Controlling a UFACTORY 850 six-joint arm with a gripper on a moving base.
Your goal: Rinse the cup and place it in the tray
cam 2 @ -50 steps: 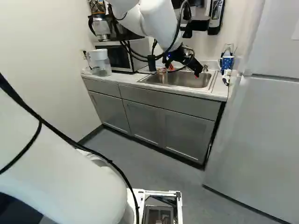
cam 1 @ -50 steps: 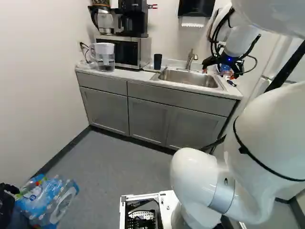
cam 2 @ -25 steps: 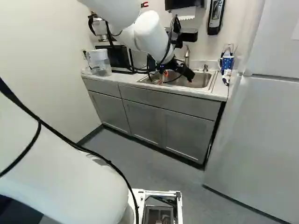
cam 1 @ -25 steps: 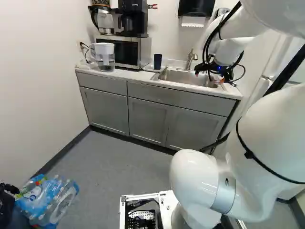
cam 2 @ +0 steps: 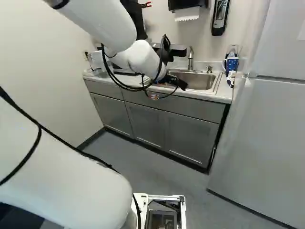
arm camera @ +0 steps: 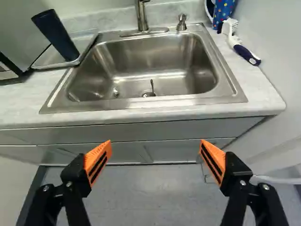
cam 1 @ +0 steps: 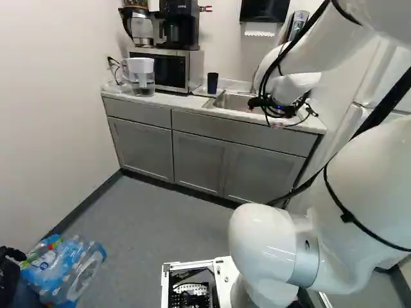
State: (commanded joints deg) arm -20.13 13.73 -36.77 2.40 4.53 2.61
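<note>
"Grey floor (arm camera: 141, 197) beneath. Where does the gripper (arm camera: 155, 143) stand over it?"

"Short of the sink, its fingers (arm camera: 98, 162) spread wide, orange pads (arm camera: 214, 157) facing each other and nothing pinched between them."

"What comes first past the tips?"

"Drawer front (arm camera: 117, 134), then the counter (arm camera: 23, 106), then the sink (arm camera: 150, 54), straight ahead of the gap."

"So where's the cup?"

"Not in the gap's path. The dark cup (arm camera: 56, 37) is ahead and well out past the left finger, standing on the tray (arm camera: 49, 59) beside the sink."

"And its long axis?"

"Upright. The fingers are parted sideways, so I'd expect one to pass on each side of it, provided they shift left as well as forward. Going straight ahead only finds the sink."

"Is it rinsed, though?"

"I can't tell. It may be finished, since it's on the tray; if not, I judge the next step is to fetch it, with the tray's rim the likeliest thing to bump."

"Anything farther?"

"The faucet (arm camera: 141, 16), beyond the sink and ahead of the gap, handy for a rinse."
</note>
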